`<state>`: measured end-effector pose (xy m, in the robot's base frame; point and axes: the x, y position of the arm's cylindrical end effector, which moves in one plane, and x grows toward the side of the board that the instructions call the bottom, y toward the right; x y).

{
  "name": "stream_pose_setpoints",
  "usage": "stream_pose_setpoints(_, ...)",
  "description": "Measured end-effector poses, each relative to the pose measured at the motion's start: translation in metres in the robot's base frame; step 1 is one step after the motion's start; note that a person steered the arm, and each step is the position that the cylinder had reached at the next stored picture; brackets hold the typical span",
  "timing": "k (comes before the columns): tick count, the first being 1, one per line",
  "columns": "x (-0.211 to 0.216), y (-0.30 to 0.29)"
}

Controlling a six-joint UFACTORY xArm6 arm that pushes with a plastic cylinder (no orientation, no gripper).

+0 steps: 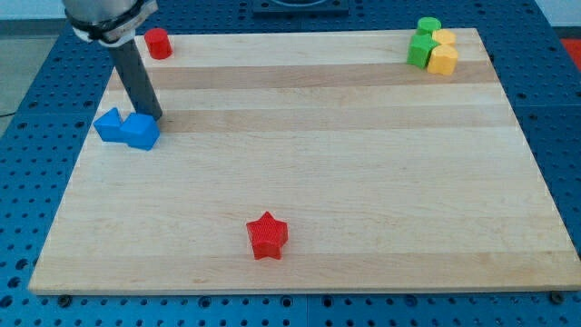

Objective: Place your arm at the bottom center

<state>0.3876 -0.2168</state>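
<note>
My tip (154,118) rests on the wooden board (309,182) at the view's left, just above and touching or nearly touching two blue blocks. One blue block (142,131) sits right below the tip, the other blue block (111,125) is beside it to the left. A red star (267,235) lies near the bottom centre, far to the lower right of the tip. A red cylinder (159,43) stands at the top left, above the tip.
At the top right corner sits a cluster: a green cylinder (428,27), a green block (420,49), a yellow block (445,38) and another yellow block (442,60). A blue perforated table (27,118) surrounds the board.
</note>
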Motion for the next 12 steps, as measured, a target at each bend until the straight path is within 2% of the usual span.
stream_pose_setpoints(5,0.131,-0.026)
stream_pose_setpoints(6,0.149,-0.026)
stream_pose_setpoints(7,0.147,-0.026)
stream_pose_setpoints(8,0.097,-0.001)
stream_pose_setpoints(9,0.027,0.057)
stream_pose_setpoints(10,-0.036,0.039)
stream_pose_setpoints(11,-0.040,-0.007)
stream_pose_setpoints(12,-0.026,-0.021)
